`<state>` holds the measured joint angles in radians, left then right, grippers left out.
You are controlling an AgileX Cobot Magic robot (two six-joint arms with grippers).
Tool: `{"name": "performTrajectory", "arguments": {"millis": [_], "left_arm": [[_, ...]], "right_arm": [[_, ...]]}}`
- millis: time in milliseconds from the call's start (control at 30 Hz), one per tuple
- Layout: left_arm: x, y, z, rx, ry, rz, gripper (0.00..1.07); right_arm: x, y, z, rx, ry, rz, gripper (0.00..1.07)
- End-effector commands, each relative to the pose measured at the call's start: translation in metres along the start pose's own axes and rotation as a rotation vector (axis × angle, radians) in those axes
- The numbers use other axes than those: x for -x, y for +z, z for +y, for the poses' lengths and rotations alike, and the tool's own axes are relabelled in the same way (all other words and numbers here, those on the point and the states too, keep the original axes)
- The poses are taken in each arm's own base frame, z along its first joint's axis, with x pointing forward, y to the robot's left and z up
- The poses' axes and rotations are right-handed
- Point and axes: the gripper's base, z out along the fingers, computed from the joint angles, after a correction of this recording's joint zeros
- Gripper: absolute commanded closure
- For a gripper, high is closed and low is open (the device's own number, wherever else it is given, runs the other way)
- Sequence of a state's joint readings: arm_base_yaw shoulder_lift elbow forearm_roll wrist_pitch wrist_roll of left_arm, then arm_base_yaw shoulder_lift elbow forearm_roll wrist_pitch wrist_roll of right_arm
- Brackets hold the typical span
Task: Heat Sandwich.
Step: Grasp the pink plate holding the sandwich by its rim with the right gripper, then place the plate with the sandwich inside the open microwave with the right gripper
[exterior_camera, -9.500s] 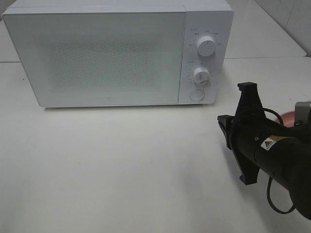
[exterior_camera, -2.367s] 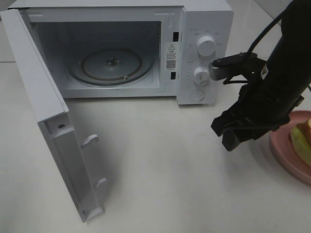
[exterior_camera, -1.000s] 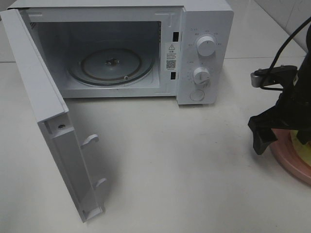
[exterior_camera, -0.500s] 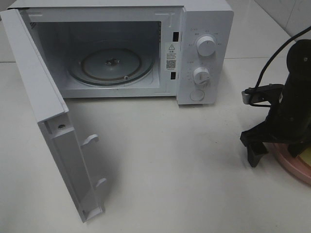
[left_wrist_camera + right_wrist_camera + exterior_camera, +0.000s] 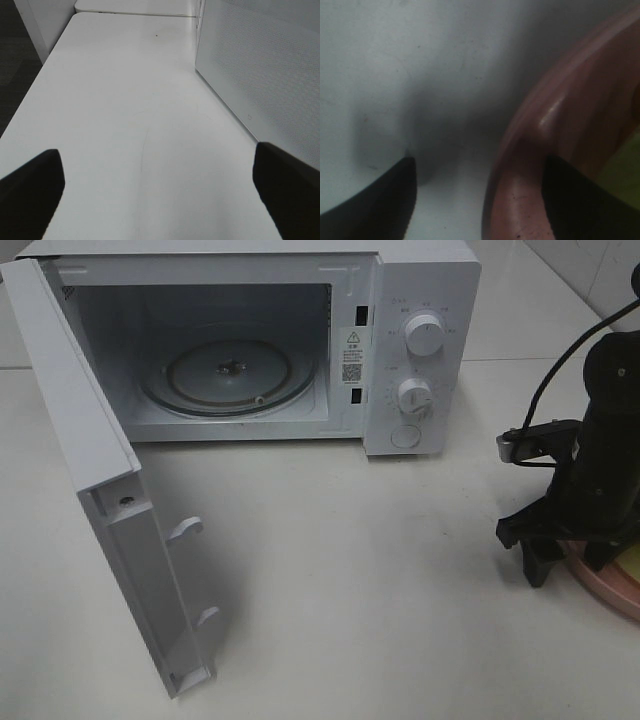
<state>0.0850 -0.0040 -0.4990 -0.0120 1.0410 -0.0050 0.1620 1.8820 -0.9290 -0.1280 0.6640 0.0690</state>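
Observation:
The white microwave (image 5: 420,350) stands at the back with its door (image 5: 110,500) swung open to the left and a glass turntable (image 5: 228,375) inside. The pink plate (image 5: 612,590) lies at the far right edge. Only a pale yellow-green sliver of the sandwich (image 5: 631,562) shows behind the arm; it also shows as a greenish patch in the right wrist view (image 5: 622,172). My right gripper (image 5: 568,558) is open and low, with its fingers on either side of the plate's near rim (image 5: 540,125). My left gripper (image 5: 160,195) is open and empty over bare table.
The open door juts forward over the left part of the table. In the left wrist view the door's perforated panel (image 5: 260,65) stands close beside the left gripper. Two dials (image 5: 424,335) and a round button (image 5: 405,436) are on the microwave's right panel.
The microwave door, shut in the oldest frame, now stands open. My right gripper has swung from near the dials over to the plate and dropped until its fingers straddle the rim.

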Motion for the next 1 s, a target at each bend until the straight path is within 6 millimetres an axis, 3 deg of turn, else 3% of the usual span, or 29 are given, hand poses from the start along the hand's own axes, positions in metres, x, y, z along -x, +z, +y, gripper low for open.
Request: {"name": "performTrajectory", "arguments": {"millis": [33, 100, 133, 167, 267, 600, 1000], "left_arm": [[-0.002, -0.003, 0.000, -0.004, -0.004, -0.027, 0.10], [-0.002, -0.003, 0.000, -0.004, -0.004, -0.027, 0.10], [-0.002, -0.003, 0.000, -0.004, -0.004, -0.027, 0.10], [-0.002, -0.003, 0.000, -0.004, -0.004, -0.027, 0.10], [-0.002, -0.003, 0.000, -0.004, -0.004, -0.027, 0.10], [-0.002, -0.003, 0.000, -0.004, -0.004, -0.027, 0.10], [-0.002, -0.003, 0.000, -0.004, -0.004, -0.027, 0.10]], "right_arm": [[0.001, 0.000, -0.004, -0.034, 0.035, -0.001, 0.63], [0.001, 0.000, -0.006, -0.052, 0.045, -0.004, 0.75], [0.001, 0.000, -0.006, -0.052, 0.045, -0.004, 0.75], [0.001, 0.000, -0.007, -0.068, 0.058, -0.005, 0.88], [0.001, 0.000, -0.009, -0.085, 0.077, -0.009, 1.06], [-0.001, -0.001, -0.008, -0.100, 0.062, 0.013, 1.07], [-0.006, -0.008, 0.013, -0.293, -0.020, 0.059, 1.07]]}}
